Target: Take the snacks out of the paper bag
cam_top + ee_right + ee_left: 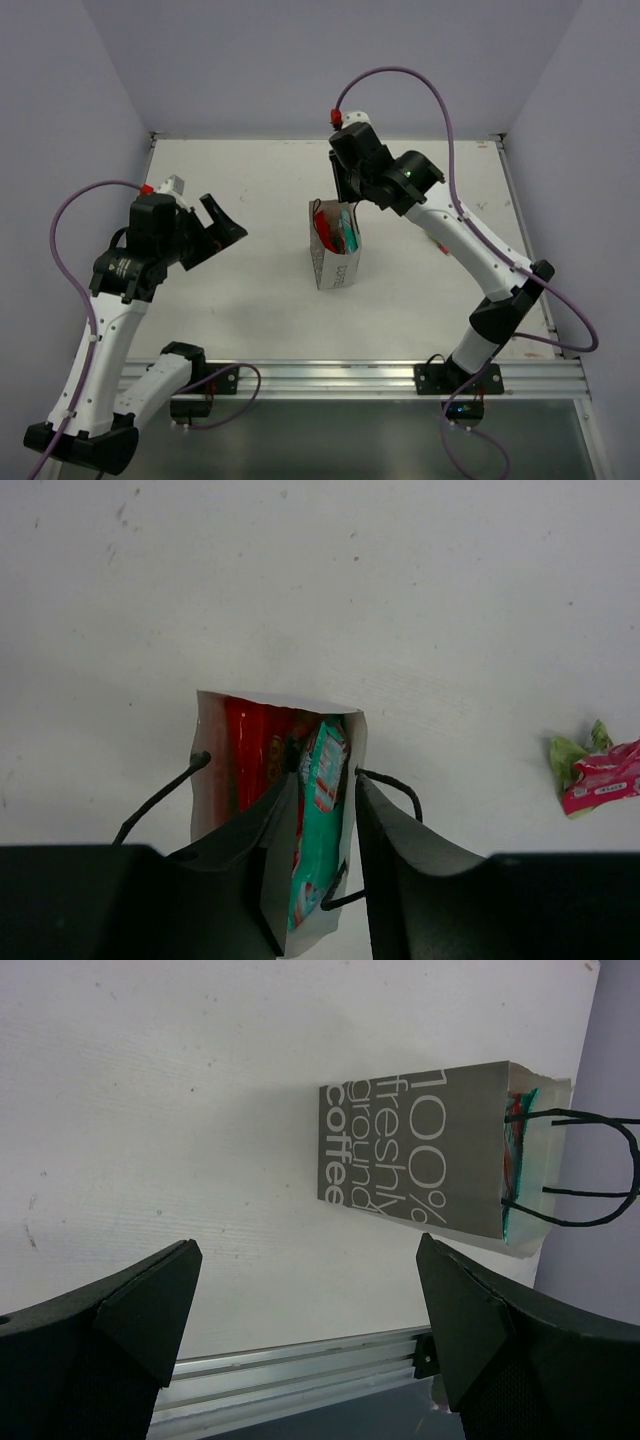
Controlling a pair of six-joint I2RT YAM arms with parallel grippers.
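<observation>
In the top view, the paper bag is being kept upright near the middle of the worktop, with its mouth open upward. A red packet and a teal packet are being carried inside it. The right hand is being held at the mouth of the bag. The left hand is being held wide open and empty, well apart from the bag

In the left wrist view, the left hand is being shown with its fingers far apart, only bare worktop between them. The bag is being seen from its lettered side, with thin black handles at its mouth. A metal rail is being seen along the worktop edge

In the right wrist view, the right hand is being held nearly closed, with the teal packet below its fingers. The red packet is being kept just beside it in the bag. A pink-red packet is lying on the worktop, well apart from the bag
</observation>
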